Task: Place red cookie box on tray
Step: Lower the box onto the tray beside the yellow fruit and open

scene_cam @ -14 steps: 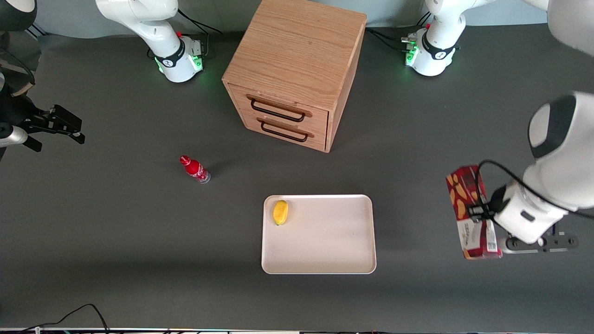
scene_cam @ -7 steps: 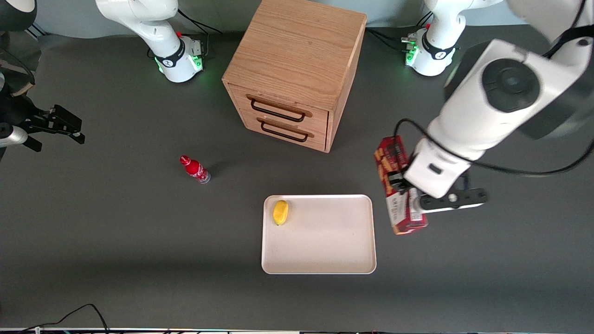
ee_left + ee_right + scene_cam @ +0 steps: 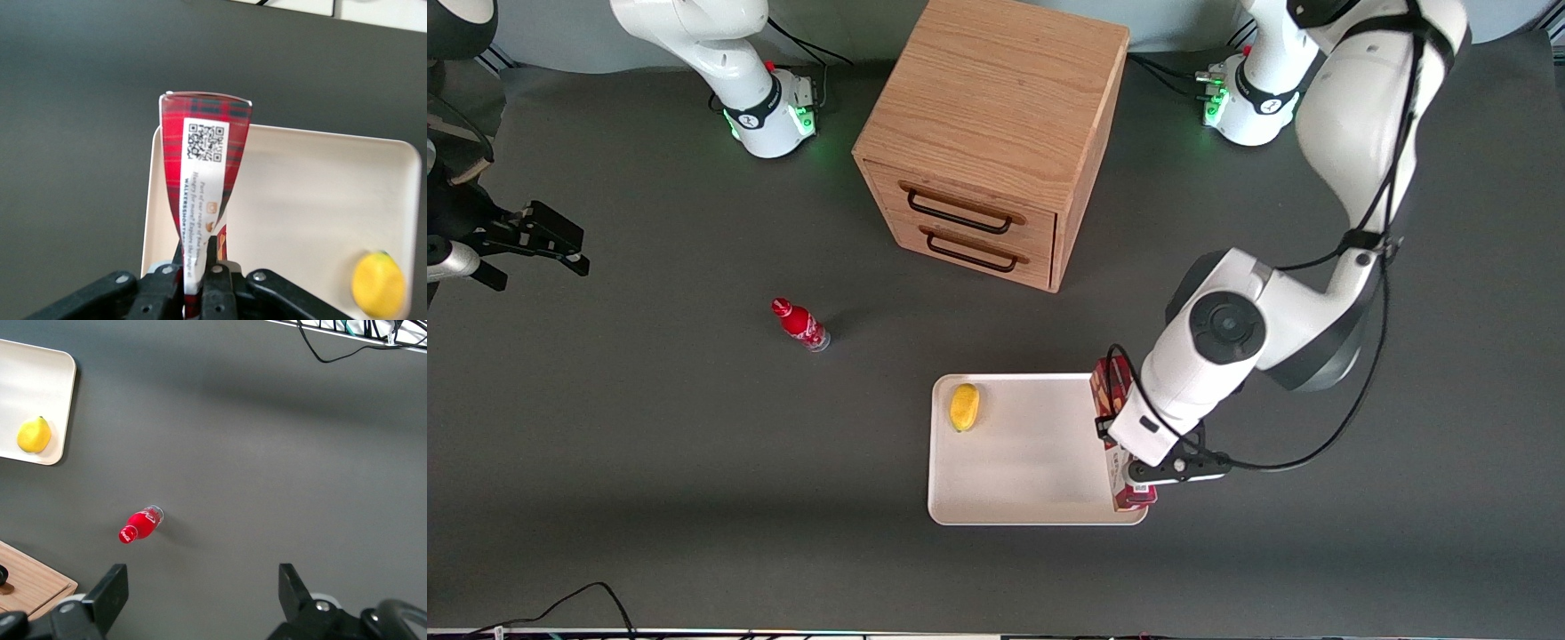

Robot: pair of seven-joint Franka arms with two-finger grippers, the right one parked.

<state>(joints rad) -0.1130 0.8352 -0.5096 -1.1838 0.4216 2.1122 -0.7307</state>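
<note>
Gripper (image 3: 198, 270) clenched on the red cookie box (image 3: 202, 167), holding it edge-up over the tray (image 3: 1032, 462) rim nearest the working arm. Lemon (image 3: 964, 406) lies on the tray at the box's nine o'clock in the front view.

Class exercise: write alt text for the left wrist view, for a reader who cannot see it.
The gripper is shut on the red cookie box, holding it edge-on above the cream tray's rim at the working arm's end. A yellow lemon lies on the tray, apart from the box, on a dark grey table.
</note>
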